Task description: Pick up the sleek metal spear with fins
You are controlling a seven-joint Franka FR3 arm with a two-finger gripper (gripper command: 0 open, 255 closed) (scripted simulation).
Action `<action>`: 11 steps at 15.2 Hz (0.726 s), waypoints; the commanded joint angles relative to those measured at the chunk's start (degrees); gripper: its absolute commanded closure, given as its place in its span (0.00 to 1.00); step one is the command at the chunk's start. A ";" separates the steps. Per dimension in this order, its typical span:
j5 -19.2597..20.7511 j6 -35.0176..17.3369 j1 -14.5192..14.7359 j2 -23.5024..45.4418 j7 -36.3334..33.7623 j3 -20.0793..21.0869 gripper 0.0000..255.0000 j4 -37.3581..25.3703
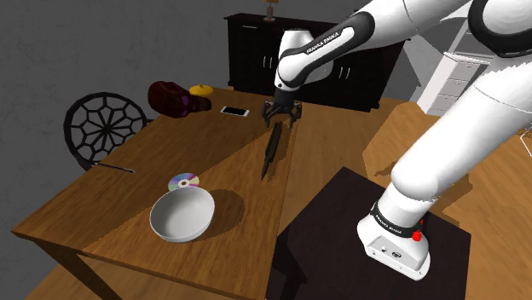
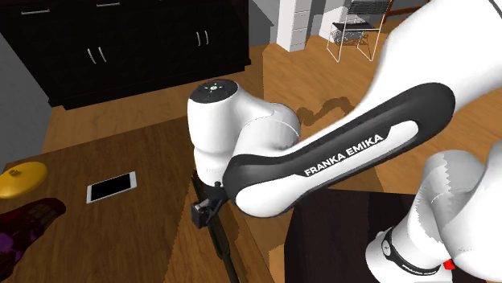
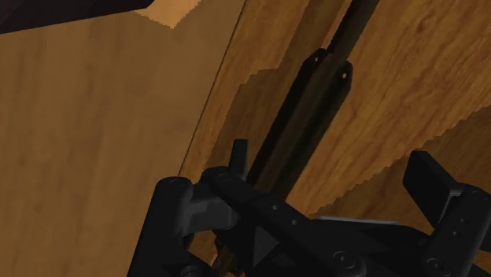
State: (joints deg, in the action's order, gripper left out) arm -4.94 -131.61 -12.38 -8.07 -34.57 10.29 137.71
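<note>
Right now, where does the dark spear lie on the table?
In the shoulder view, the spear lies on the wooden table near its edge on that view's right. Its far end is under the open gripper, and the disc is to its left.

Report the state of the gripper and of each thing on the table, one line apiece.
gripper: open, astride the spear, not clasping it.
spear: lying flat on the table, not lifted.
bowl: upright, empty.
phone: lying flat.
disc: lying flat.
</note>
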 commanded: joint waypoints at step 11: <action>5.39 -13.20 -1.55 21.93 -19.74 -2.43 0.00 -7.22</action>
State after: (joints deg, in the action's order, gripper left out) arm 0.23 -144.16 -14.00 12.80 -53.60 8.05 130.88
